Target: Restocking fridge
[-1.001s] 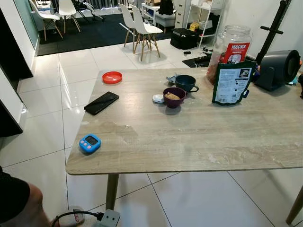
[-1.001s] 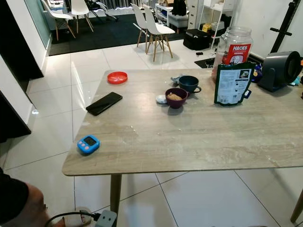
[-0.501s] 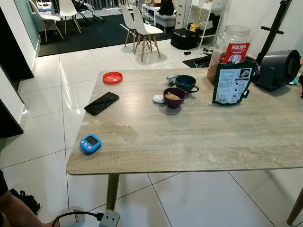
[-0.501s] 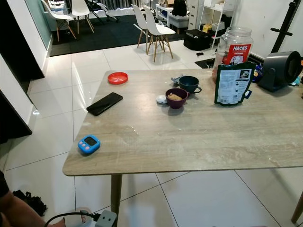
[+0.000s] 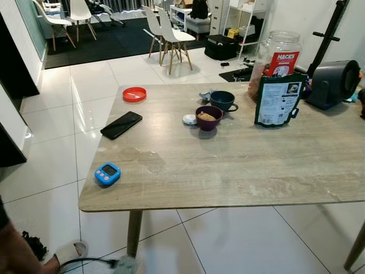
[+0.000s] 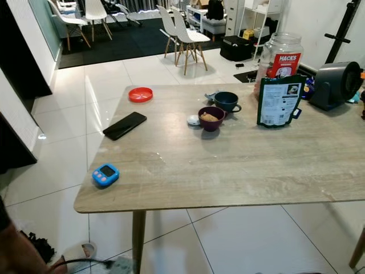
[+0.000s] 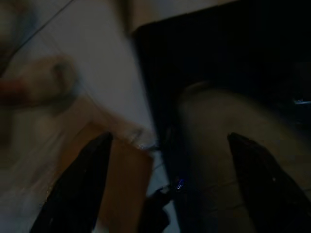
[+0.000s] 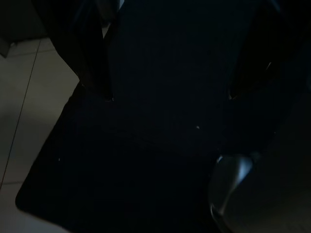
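Restocking looks barely begun: nothing is in hand and no fridge is in sight. The likely stock sits along the far edge of the table point(image 5: 239, 171): a green pouch point(image 5: 276, 101) upright beside a big jar point(image 5: 278, 54), two bowls point(image 5: 209, 117) nearer the middle. Both wrist views are dim, yet the left gripper point(image 7: 170, 160) and right gripper point(image 8: 167, 94) seem to hang with jaws spread, empty.
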Tool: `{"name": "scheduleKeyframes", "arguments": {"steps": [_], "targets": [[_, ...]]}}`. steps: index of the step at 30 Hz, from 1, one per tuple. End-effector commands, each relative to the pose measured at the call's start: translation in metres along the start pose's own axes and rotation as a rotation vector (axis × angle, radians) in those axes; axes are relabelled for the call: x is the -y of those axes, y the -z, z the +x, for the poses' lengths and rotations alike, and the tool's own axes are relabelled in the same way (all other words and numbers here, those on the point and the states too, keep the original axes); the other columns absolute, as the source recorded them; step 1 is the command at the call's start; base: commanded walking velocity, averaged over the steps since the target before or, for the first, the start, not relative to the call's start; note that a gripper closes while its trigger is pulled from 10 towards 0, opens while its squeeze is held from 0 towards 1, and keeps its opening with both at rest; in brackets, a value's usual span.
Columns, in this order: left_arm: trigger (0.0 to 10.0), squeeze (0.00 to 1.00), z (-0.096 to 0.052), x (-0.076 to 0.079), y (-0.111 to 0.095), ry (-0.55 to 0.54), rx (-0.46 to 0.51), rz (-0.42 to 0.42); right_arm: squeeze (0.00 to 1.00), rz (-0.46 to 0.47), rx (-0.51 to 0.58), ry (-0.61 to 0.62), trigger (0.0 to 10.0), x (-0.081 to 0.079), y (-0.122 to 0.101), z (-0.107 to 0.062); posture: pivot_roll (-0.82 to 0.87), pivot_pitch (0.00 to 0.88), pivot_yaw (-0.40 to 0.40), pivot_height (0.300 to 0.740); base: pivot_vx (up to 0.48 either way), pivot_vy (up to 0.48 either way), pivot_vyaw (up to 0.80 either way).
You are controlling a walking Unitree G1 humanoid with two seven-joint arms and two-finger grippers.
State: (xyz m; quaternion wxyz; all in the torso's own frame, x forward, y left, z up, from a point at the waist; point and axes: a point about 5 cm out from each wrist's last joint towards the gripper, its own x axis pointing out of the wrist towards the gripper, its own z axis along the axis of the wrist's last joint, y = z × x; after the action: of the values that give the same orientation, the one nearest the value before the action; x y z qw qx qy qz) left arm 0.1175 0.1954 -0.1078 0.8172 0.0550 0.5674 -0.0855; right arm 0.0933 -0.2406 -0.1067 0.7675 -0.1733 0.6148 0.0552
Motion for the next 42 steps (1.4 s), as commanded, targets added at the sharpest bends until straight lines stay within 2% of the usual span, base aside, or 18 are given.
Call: {"name": "scheduleKeyframes", "arguments": {"steps": [1,4,7,8,11,12,20,25,29,42], "targets": [[10.0,0.0,-0.001,0.002,0.012,0.008,-0.042,-0.02,0.0,-0.014,-0.006,-0.001,10.0,-0.001,0.0,0.0,0.02,0.0,0.0,0.739,0.0,0.0,0.0],[10.0,0.0,-0.002,-0.006,0.012,-0.025,-0.036,-0.022,0.0,-0.071,-0.009,0.009,10.0,0.002,-0.002,0.0,0.03,0.0,-0.001,0.739,0.0,0.0,0.0],[10.0,0.0,-0.003,-0.007,0.014,-0.031,-0.042,-0.026,0.0,-0.088,-0.01,0.01,10.0,0.002,-0.002,0.0,0.03,0.0,0.006,0.739,0.0,0.0,0.0],[10.0,0.0,-0.004,-0.007,0.02,-0.02,-0.065,-0.008,0.0,-0.095,-0.01,0.009,10.0,0.002,-0.002,0.0,0.02,0.0,0.015,0.739,0.0,0.0,0.0],[10.0,0.0,-0.004,-0.006,0.025,-0.02,-0.082,0.001,0.0,-0.078,-0.006,0.016,10.0,0.001,-0.002,0.0,0.03,0.0,0.012,0.739,0.0,0.0,0.0],[10.0,0.0,-0.004,-0.006,0.025,-0.019,-0.075,-0.024,0.0,-0.087,-0.008,0.008,10.0,0.001,-0.002,0.0,0.03,0.0,0.007,0.739,0.0,0.0,0.0],[10.0,0.0,-0.003,-0.005,0.019,-0.031,-0.046,-0.047,0.0,-0.076,0.005,0.009,10.0,0.002,-0.004,0.0,0.02,0.0,0.0,0.739,0.0,0.0,0.0],[10.0,0.0,-0.004,-0.008,0.02,-0.031,-0.042,-0.04,0.0,-0.084,0.008,0.019,10.0,0.002,-0.005,0.0,0.01,0.0,0.004,0.739,0.0,0.0,0.0],[10.0,0.0,-0.003,-0.002,0.02,-0.021,-0.043,-0.017,0.0,-0.077,0.007,0.027,10.0,0.002,-0.005,0.0,0.01,0.0,0.021,0.739,0.0,0.0,0.0],[10.0,0.0,-0.002,-0.001,0.016,-0.023,-0.037,0.004,0.0,-0.045,0.009,0.026,10.0,0.001,-0.004,0.0,0.0,0.0,0.043,0.739,0.0,0.0,0.0]]}}
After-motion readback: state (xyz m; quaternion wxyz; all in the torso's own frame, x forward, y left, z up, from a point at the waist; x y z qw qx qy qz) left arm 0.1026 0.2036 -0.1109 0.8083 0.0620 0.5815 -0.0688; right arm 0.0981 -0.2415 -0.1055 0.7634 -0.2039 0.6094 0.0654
